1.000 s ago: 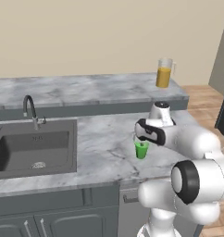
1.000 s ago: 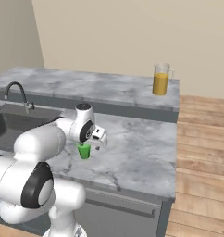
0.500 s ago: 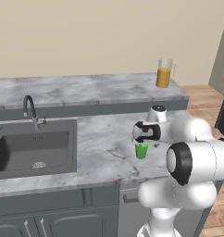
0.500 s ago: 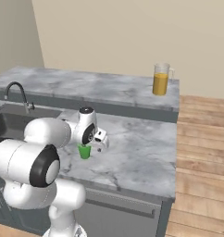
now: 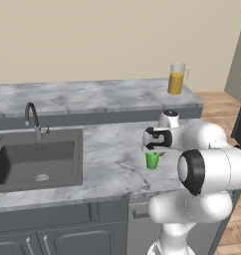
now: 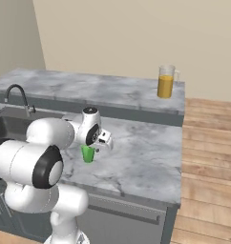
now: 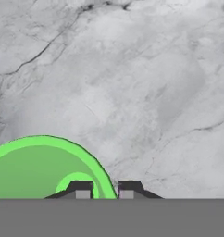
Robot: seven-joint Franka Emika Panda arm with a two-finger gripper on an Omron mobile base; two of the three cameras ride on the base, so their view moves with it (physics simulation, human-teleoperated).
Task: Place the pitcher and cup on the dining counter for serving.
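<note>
The cup (image 5: 152, 160) is held upright just above the lower worktop (image 5: 112, 154), directly under the gripper (image 7: 105, 189). In the hand view its rim passes between the two fingertips (image 7: 80, 189), one inside, one outside, set close on the wall. The pitcher (image 5: 176, 78) stands well beyond the fingers on the dining counter (image 6: 89, 88). The sink (image 5: 38, 159) lies off to their left.

— What sort of place are you seeing?
— You're in a home kitchen: marble counter (image 5: 107, 149), sink (image 5: 35, 162) with faucet (image 5: 32, 117), grey cabinets (image 5: 53, 234), wood floor (image 6: 208, 167) at three o'clock.
</note>
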